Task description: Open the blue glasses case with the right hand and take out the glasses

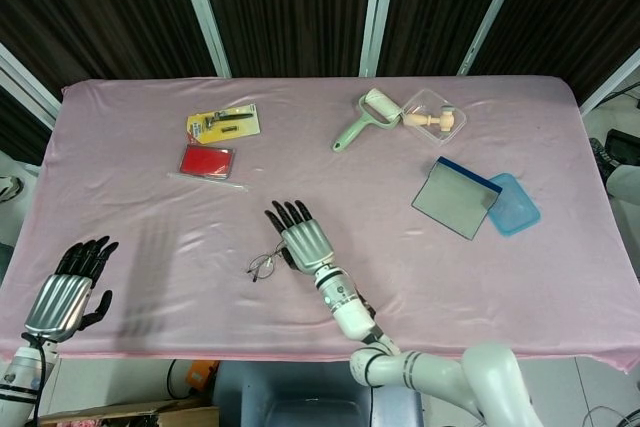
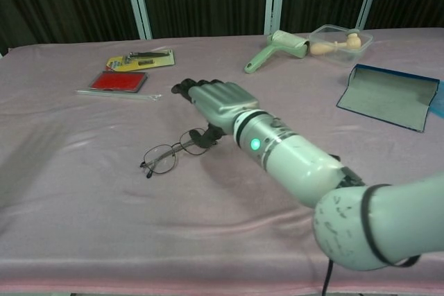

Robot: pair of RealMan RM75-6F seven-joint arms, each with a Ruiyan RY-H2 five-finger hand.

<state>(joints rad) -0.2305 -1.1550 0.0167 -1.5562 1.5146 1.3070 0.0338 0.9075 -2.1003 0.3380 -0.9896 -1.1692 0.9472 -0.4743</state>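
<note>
Fingers (image 2: 186, 88) of the right hand (image 2: 216, 102) are lying straight while its thumb is touching the thin wire glasses (image 2: 170, 154) on the pink cloth (image 1: 140, 127). Left hand (image 1: 68, 292) is hanging released. Blue case (image 1: 470, 197) is lying flat, well apart.

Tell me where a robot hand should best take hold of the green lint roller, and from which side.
Probably by the handle of the lint roller, coming from above: it lies flat, its slim handle points toward the near-left, and the thick roller head is close to the clear box.
</note>
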